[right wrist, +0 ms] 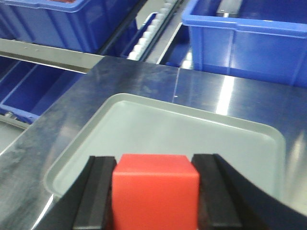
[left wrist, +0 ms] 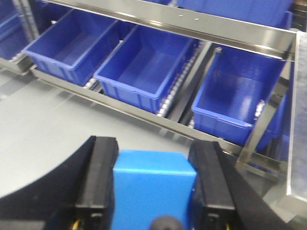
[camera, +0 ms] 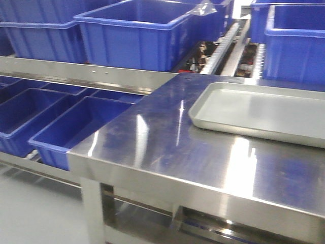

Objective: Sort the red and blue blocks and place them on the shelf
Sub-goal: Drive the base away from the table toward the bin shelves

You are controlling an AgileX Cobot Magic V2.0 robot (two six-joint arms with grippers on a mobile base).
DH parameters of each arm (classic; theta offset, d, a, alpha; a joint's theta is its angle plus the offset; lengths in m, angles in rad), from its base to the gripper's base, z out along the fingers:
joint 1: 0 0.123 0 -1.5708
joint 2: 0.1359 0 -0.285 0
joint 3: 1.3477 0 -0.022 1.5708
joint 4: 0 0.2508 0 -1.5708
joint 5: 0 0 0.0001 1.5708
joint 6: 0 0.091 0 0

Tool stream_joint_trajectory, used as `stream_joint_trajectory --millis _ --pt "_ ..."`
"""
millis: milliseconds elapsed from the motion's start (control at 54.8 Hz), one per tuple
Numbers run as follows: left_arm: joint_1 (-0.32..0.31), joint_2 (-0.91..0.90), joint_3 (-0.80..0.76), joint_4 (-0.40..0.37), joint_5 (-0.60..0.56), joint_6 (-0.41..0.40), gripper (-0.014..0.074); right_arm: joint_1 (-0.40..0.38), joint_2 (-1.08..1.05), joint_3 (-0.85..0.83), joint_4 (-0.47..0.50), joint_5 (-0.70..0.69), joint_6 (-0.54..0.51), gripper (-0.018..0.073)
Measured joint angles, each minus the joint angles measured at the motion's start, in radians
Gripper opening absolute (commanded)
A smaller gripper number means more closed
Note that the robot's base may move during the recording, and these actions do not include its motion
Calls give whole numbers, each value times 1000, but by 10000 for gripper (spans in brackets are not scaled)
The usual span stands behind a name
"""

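A mid-blue block (left wrist: 154, 189) sits between the black fingers of my left gripper (left wrist: 156, 165), which is shut on it, held above the grey floor in front of the shelf (left wrist: 172, 19). The shelf's lower tier carries blue bins (left wrist: 144, 67). In the right wrist view a bright red block (right wrist: 154, 194) is clamped in my right gripper (right wrist: 156, 175), hanging over the near edge of the shallow grey tray (right wrist: 144, 103). Neither gripper nor either block shows in the front view, where the shelf's silver rail (camera: 76, 73) runs across the left.
A steel table (camera: 167, 152) holds the grey tray (camera: 203, 119) at its right. Large blue bins (camera: 137, 38) fill the upper tier, and more bins (camera: 76, 127) sit on the lower tier left of the table. White roller tracks (camera: 221, 46) run between upper bins.
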Motion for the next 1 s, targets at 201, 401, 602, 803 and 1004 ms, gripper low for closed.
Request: stream_joint_trajectory --millis 201,401,602,803,1004 --pt "0 0 0 0 0 0 80 0 0 0 0 0 0 58" --pt "0 0 0 0 0 0 80 0 0 0 0 0 0 58" --pt "0 0 0 0 0 0 80 0 0 0 0 0 0 58" --pt "0 0 0 0 0 0 80 0 0 0 0 0 0 58" --pt "0 -2 0 0 0 0 80 0 0 0 0 0 0 58"
